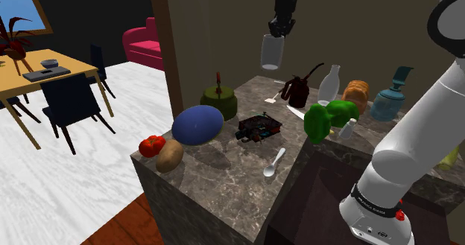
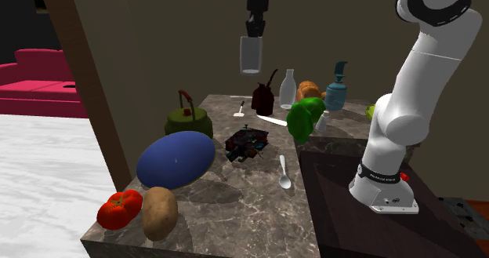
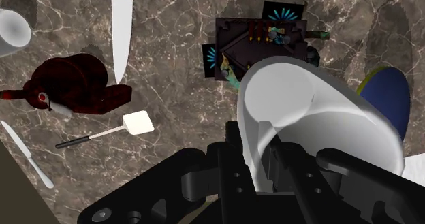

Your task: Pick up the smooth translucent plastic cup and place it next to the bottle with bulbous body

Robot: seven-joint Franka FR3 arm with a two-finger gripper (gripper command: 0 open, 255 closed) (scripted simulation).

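Hand (image 1: 274, 36) clasping cup (image 1: 272, 52), upright (mouth up)

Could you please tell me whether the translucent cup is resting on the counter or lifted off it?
Lifted: the gripper clasps the cup by its rim, and it hangs upright, clear above the counter.

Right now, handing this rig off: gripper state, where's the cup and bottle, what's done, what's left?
Gripper: shut on the translucent cup, high above the marble counter.
Teal bulbous bottle: upright at the counter's far end, on the shoulder view's right.
Done: cup picked and lifted.
Left: carry it to the teal bottle, set it down beside it, release.
Note: a pale bottle and a green pepper stand near the path, so probably stay high.
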